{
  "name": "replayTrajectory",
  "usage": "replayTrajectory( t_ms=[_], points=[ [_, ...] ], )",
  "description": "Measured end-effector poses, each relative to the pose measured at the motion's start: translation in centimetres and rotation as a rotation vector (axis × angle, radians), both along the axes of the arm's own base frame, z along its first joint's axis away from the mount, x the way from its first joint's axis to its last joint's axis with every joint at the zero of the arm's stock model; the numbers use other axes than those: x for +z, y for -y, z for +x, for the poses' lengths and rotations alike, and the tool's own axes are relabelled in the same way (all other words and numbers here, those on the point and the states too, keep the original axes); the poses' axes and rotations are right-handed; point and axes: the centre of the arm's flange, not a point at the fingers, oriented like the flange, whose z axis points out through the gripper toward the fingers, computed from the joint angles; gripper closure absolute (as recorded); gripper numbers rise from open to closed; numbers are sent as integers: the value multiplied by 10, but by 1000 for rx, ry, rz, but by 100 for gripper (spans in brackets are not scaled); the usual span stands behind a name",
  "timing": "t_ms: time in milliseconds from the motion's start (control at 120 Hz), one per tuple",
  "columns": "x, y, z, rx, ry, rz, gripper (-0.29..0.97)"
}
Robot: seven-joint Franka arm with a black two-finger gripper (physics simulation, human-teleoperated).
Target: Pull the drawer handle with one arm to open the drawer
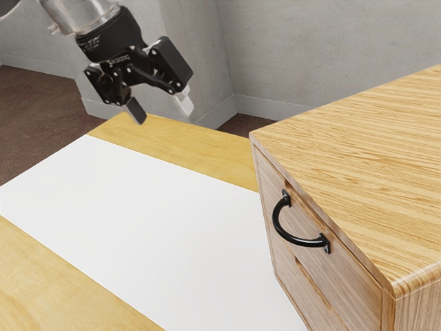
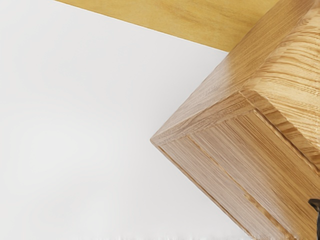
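Observation:
A light wooden cabinet [image 1: 358, 158] stands on the table at the exterior view's right. Its upper drawer [image 1: 303, 227] sits flush with the front and carries a black curved handle [image 1: 293, 224]. My black gripper [image 1: 160, 107] hangs in the air at the upper left, well above the table and far from the handle. Its two fingers stand apart with nothing between them, so it is open. In the wrist view the cabinet's corner [image 2: 200, 135] fills one side, and a sliver of the black handle [image 2: 315, 206] shows at the frame's edge.
A white mat [image 1: 138, 227] covers most of the wooden table [image 1: 186, 145] between the arm and the cabinet. A lower drawer front [image 1: 303, 289] sits beneath the upper one. Grey walls and a brown floor [image 1: 34, 117] lie behind.

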Motion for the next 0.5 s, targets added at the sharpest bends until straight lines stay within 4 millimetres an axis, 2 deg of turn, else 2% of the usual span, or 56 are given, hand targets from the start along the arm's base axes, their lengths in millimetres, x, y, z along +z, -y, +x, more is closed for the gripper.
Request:
replayTrajectory(
  t_ms=[50, 125, 167, 275, 375, 500],
  points=[
    [4, 6, -11, -1, 7, 0, 0],
    [6, 13, -51, 8, 24, -8, 0],
    [1, 19, -61, 14, 26, -11, 0],
    [-31, 36, -56, 29, 1, -26, 0],
    [-37, 61, -55, 26, 21, -36, 0],
    [-46, 74, -50, 54, 31, -10, 0]
  ],
)
